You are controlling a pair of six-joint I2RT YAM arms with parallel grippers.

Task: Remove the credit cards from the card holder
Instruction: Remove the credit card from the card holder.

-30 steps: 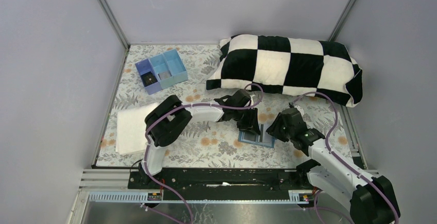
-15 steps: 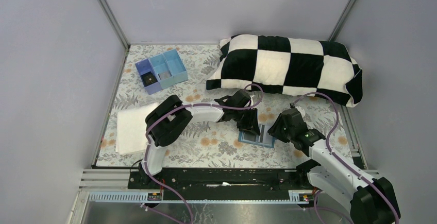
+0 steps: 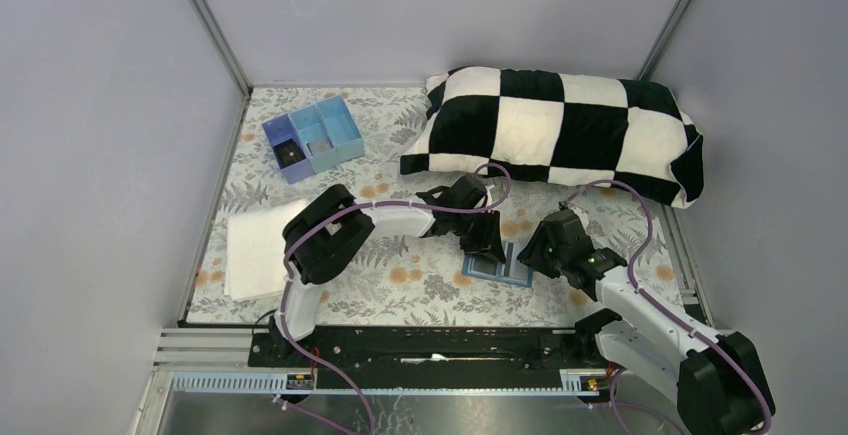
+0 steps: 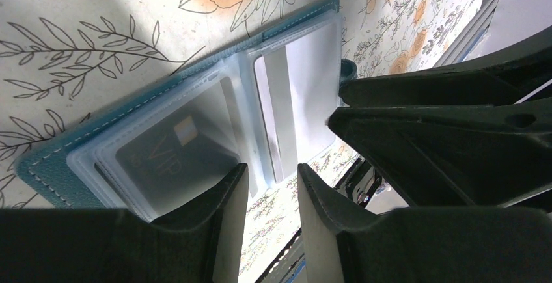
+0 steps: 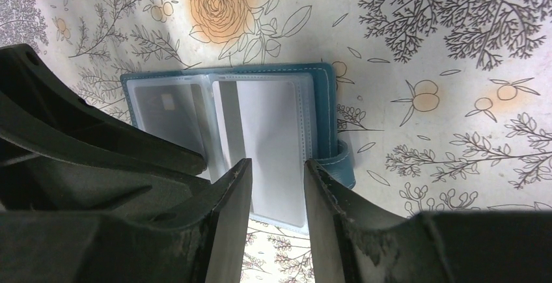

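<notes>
The light-blue card holder (image 3: 497, 264) lies open and flat on the floral cloth between my two grippers. In the left wrist view the card holder (image 4: 78, 159) shows clear sleeves holding a dark VIP card (image 4: 170, 158) and a pale grey card (image 4: 306, 88). In the right wrist view the card holder (image 5: 323, 101) shows the dark card (image 5: 170, 115) on the left and the pale card (image 5: 268, 133) on the right. My left gripper (image 3: 487, 247) (image 4: 273, 174) is open over the holder's edge near the fold. My right gripper (image 3: 533, 257) (image 5: 277, 167) is open over the pale card's sleeve.
A black-and-white checked pillow (image 3: 560, 130) lies at the back right. A blue-and-purple compartment tray (image 3: 312, 138) stands at the back left. A folded white cloth (image 3: 255, 247) lies at the left. Grey walls enclose the table, and a metal rail (image 3: 440, 340) runs along the near edge.
The right arm has shifted very slightly. The left arm and the card holder have not visibly moved.
</notes>
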